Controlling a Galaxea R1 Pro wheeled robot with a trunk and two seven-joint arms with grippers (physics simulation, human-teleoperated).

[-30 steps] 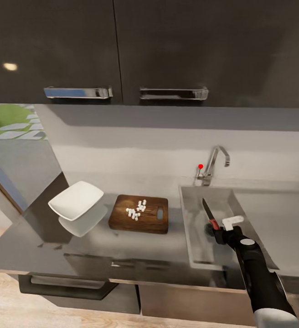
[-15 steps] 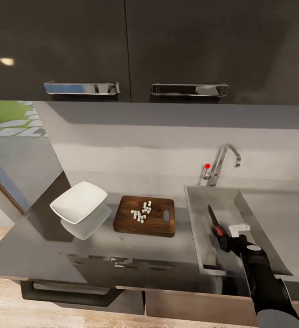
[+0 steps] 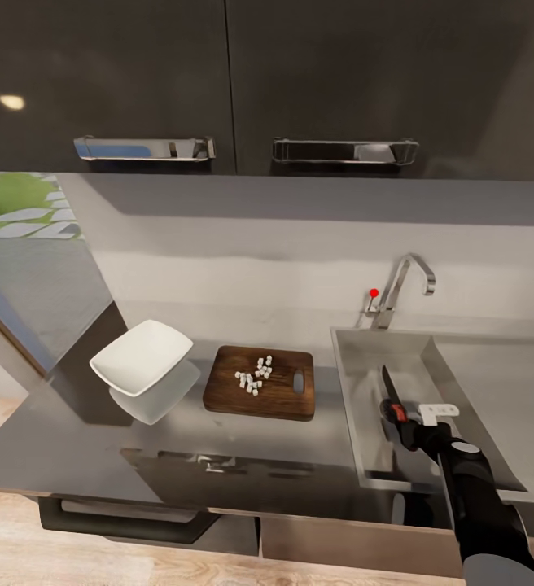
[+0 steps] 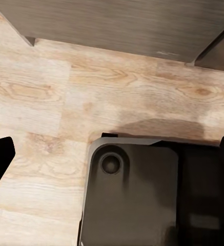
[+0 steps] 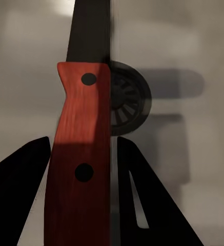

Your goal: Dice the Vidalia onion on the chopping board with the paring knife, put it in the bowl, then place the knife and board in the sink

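Paring knife over sink, seemingly in right fingers

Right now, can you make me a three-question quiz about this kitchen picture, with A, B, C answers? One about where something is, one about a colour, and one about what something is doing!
1. Where are the little white onion cubes?
A. in the bowl
B. on the chopping board
C. in the sink

2. What colour is the knob by the tap?
A. red
B. blue
C. yellow

3. What is the right gripper doing?
A. open over the bowl
B. shut on the paring knife
C. pressing the tap

Answers:
1 B: the diced onion lies on the chopping board, and the bowl is empty.
2 A: the knob beside the tap is red.
3 B: the right gripper holds the paring knife by its red handle over the sink, with the drain behind the knife.
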